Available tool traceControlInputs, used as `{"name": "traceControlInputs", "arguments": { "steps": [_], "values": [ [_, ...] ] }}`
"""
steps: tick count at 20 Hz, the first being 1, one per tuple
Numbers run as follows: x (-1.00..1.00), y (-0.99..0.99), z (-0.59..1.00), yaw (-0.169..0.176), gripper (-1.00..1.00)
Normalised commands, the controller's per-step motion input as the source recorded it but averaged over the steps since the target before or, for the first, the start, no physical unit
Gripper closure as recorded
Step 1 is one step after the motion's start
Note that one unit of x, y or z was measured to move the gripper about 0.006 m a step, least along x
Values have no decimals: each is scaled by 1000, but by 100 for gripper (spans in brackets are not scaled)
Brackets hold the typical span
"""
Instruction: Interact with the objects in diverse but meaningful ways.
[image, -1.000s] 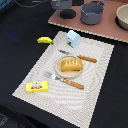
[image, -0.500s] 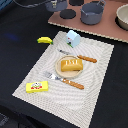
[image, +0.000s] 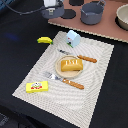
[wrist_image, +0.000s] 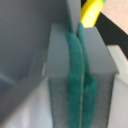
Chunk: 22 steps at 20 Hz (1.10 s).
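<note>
Nothing on the placemat (image: 75, 95) has shifted over the last second: the bread loaf (image: 71, 64) sits on its small plate (image: 61, 72) as before, and the rest of the setting matches too. Only the arm, at the top edge of the exterior view, has moved left and toward the front, together with the grey pan it holds.

The hand (wrist_image: 80, 82) shows in the wrist view with its green pads (wrist_image: 74, 75) closed on the thin wall of the grey pan (a strip of the yellow banana (wrist_image: 91, 12) shows past them). It carries the frying pan (image: 52, 12), far from the placemat.

The grey pan is held, so the step in hand looks like carrying it away from the brown board. A next move would call for lowering the pan to the table, then parting the pads.

The banana lies on the black cloth, just off the placemat's left edge; on the placemat, the pale blue carton (image: 73, 38) stands just beside it, the flat yellow box (image: 37, 87) rests near the front corner, and a knife (image: 80, 57) and fork (image: 66, 81) flank the plate.

Containers: the grey pot (image: 92, 12) on the brown board (image: 100, 30) looks empty, as does the pan; a pale bowl (image: 123, 15) is cut off, contents unclear.
</note>
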Motion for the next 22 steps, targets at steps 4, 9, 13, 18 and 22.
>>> {"name": "traceControlInputs", "arguments": {
  "steps": [4,9,13,18,22],
  "values": [
    [274,-890,376,0,100],
    [310,-927,248,0,100],
    [341,-929,132,0,100],
    [266,-939,-41,0,100],
    [172,-704,-204,2,100]
  ]
}}
